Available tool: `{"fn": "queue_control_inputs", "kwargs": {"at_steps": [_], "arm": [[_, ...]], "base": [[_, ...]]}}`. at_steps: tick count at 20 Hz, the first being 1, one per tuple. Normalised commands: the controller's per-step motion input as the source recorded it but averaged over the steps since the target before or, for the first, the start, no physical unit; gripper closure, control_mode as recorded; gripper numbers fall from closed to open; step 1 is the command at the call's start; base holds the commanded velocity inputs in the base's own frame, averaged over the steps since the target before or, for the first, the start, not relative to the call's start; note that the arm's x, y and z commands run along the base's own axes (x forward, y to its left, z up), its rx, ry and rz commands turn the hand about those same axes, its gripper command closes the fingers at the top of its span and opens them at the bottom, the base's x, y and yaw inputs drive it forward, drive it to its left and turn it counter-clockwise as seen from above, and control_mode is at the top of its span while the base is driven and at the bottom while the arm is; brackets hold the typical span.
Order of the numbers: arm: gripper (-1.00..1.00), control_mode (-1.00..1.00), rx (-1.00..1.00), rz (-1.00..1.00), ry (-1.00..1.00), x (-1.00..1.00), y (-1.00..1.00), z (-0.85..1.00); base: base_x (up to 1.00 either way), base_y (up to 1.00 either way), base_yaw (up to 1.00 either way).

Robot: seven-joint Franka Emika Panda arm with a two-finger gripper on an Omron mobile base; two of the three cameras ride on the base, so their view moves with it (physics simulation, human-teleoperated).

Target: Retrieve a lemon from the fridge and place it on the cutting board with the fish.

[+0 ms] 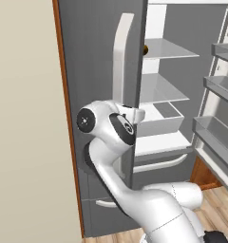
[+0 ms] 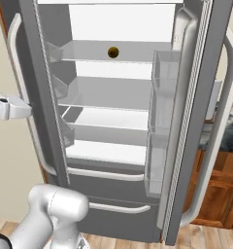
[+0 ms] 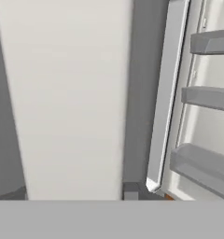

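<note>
I am at the fridge (image 2: 113,185), and its right door (image 2: 189,121) stands wide open, so I can see the white inside and the clear shelves. The step I am on is opening the left door. The lemon sits on a high shelf (image 2: 108,51), toward the front, near the middle, and nothing is touching it but the shelf. It looks like a small dark-yellow ball from the right base view, and from the left base view just a bit of it peeks out past the edge of the left door (image 1: 97,71). My hand is low and off to the left, close to the left door and its long white handle (image 1: 121,57). My fingers are hidden in all the pictures, but my gripper is pinched nearly shut and I think it holds the left door's handle; the lemon is well apart from it. Next I think I need to pull the left door further open by its handle, open my fingers wide, lift my arm up, and reach in over the high shelf to close around the lemon. The cutting board and the fish come after that.
</note>
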Motion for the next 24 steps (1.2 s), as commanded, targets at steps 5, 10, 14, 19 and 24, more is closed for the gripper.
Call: {"fn": "queue_control_inputs", "kwargs": {"at_steps": [5,10,14,19,24], "arm": [[1.00,-1.00,0.00,-0.22,0.17,-0.75,0.27,0.14],[1.00,-1.00,0.00,-0.19,0.21,-0.54,0.29,0.22],[1.00,-1.00,0.00,-0.21,0.24,-0.44,0.41,0.25],[1.00,-1.00,0.00,-0.22,0.21,-0.36,0.53,0.10],[1.00,-1.00,-0.07,-0.15,0.07,-0.16,0.53,0.00]], "base": [[0.00,0.00,0.00],[0.00,0.00,0.00],[0.00,0.00,0.00],[0.00,0.00,0.00],[0.00,0.00,0.00]]}}
